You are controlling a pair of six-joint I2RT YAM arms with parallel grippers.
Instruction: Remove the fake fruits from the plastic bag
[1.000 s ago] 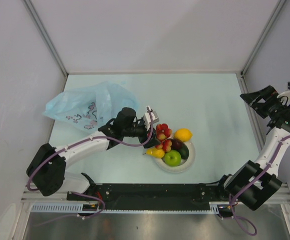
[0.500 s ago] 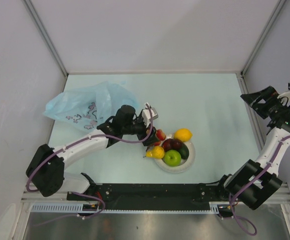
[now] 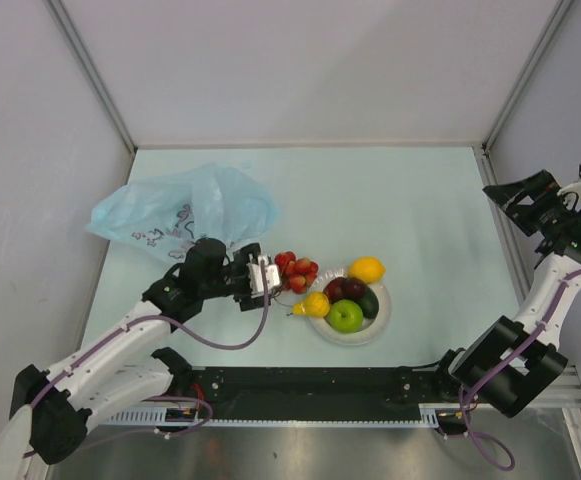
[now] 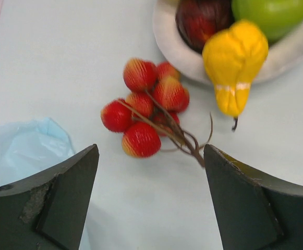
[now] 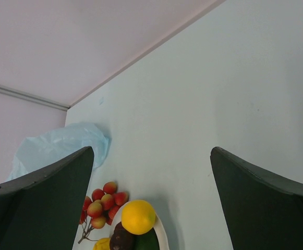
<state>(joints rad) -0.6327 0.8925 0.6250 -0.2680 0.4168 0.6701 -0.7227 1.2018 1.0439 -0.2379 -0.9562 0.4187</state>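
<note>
The crinkled light-blue plastic bag (image 3: 185,210) lies at the back left, its edge also in the left wrist view (image 4: 21,148) and the right wrist view (image 5: 57,146). A bunch of red grapes (image 3: 295,270) (image 4: 146,112) (image 5: 101,200) rests on the table beside the white plate (image 3: 375,330). On the plate sit a lemon (image 3: 367,269), a maroon fruit (image 3: 342,289), an avocado (image 3: 368,302), a green apple (image 3: 346,316) and a yellow pear-shaped fruit (image 3: 315,304) (image 4: 234,57). My left gripper (image 3: 270,277) (image 4: 150,156) hovers open just short of the grapes, holding nothing. My right gripper (image 3: 510,205) (image 5: 152,151) is open, raised at the far right.
Grey walls close the table in at the back and both sides. The black rail carrying the arm bases (image 3: 310,380) runs along the near edge. The plate's rim (image 4: 167,41) is right beyond the grapes.
My left arm has drawn back to the left and toward its base, its jaws spreading. The grapes came away from the plate and now lie on the table. The right arm held still.
</note>
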